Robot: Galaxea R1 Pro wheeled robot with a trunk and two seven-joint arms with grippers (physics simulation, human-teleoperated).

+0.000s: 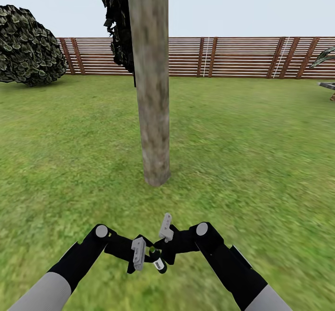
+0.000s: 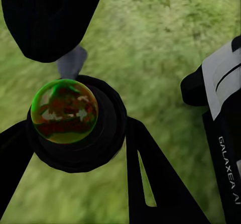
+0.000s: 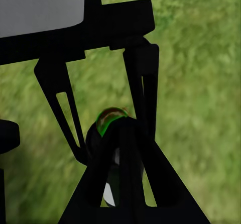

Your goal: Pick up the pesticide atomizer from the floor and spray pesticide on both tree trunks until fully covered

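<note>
A mottled grey-brown tree trunk (image 1: 151, 92) rises straight ahead from the garden lawn (image 1: 251, 153), with dark ragged foliage (image 1: 117, 23) behind its upper part. Low in the head view both arms meet. My left gripper (image 1: 150, 258) is shut on the small black pesticide atomizer (image 1: 158, 263). In the left wrist view the atomizer (image 2: 75, 121) sits between the two black fingers (image 2: 150, 179), with a green spot on top. My right gripper (image 1: 161, 251) hangs just beside the bottle with its fingers (image 3: 150, 184) drawn together. The atomizer (image 3: 107, 128) lies behind them.
A brown slatted fence (image 1: 232, 57) closes the far side of the lawn. A broad-leaved bush (image 1: 28, 46) stands at the far left and a palm frond (image 1: 325, 59) shows at the far right. Open grass lies on both sides of the trunk.
</note>
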